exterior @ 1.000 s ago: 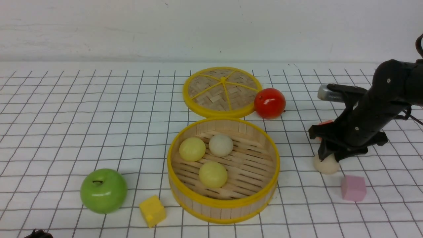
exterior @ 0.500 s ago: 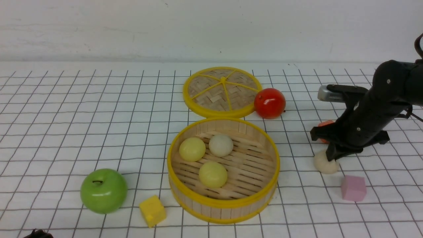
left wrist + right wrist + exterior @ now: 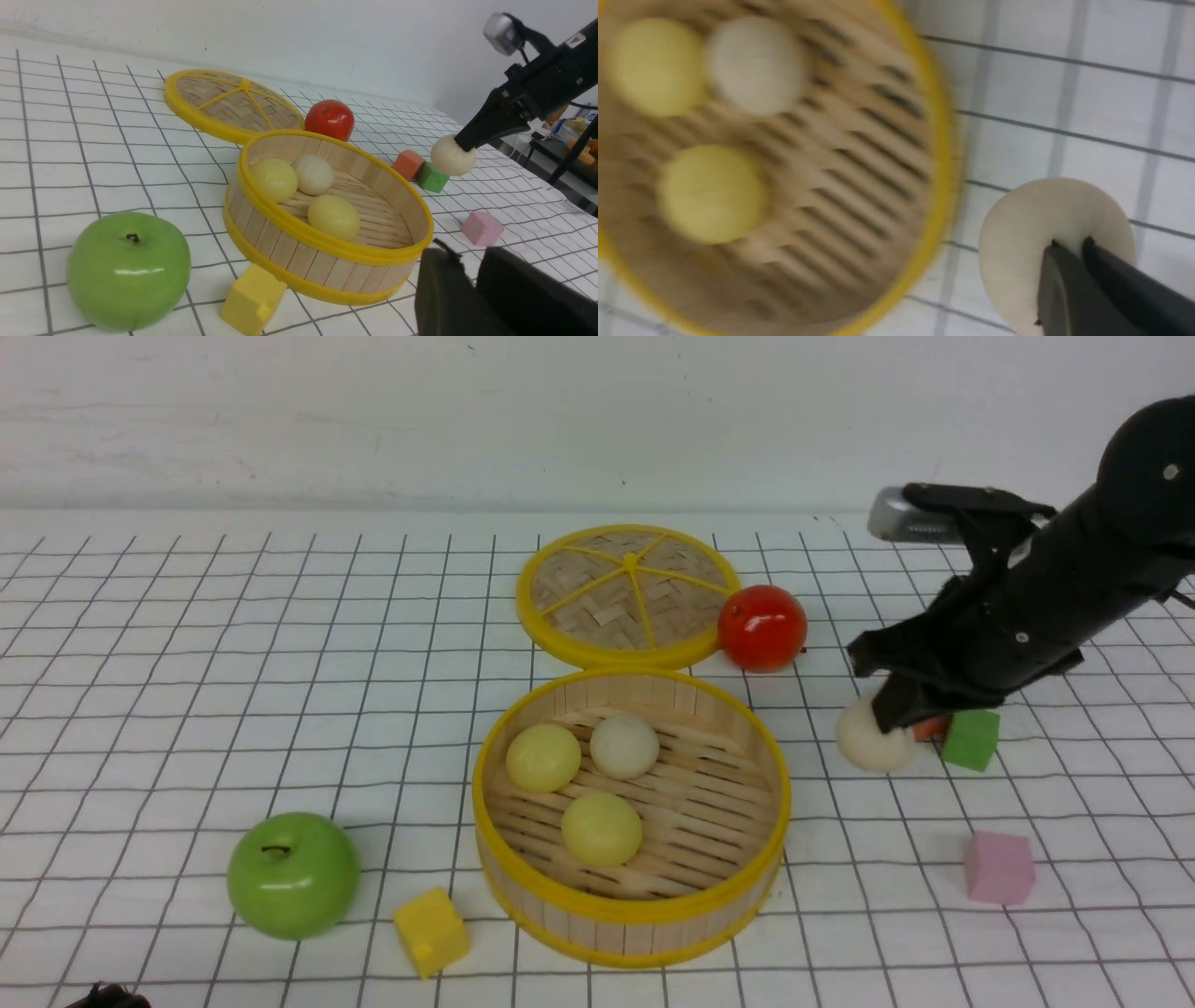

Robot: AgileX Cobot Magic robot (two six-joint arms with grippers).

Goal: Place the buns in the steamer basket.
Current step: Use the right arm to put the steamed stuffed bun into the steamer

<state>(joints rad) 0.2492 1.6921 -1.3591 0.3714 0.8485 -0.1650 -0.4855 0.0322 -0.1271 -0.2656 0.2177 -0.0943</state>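
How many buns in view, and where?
4. Three lie in the steamer basket: two yellow buns and one off-white bun. The fourth bun is held by the right hand, to the basket's right.

Black right arm (image 3: 1074, 588), pale screws (image 3: 1164, 472), silver module (image 3: 898, 519)

My right claw (image 3: 894, 714) is black, and the bun (image 3: 868, 739) it pinches is a matte off-white. The steamer basket (image 3: 644, 919) has bright yellow rims, a wall of pale wooden strips and a tan slatted floor with dark gaps. The pale yellow buns (image 3: 543, 757) (image 3: 602, 828) and an off-white bun (image 3: 625, 746) show against those slats. The lid (image 3: 627, 593) is beige herringbone weave with a yellow rim and yellow spokes. I see a glossy red tomato (image 3: 762, 627), a glossy green apple (image 3: 293, 875), a yellow cube (image 3: 430, 931), a pink cube (image 3: 999, 868), a green cube (image 3: 971, 739) and an orange-red cube (image 3: 408, 164). The tabletop (image 3: 187, 663) is white with a dark grid.
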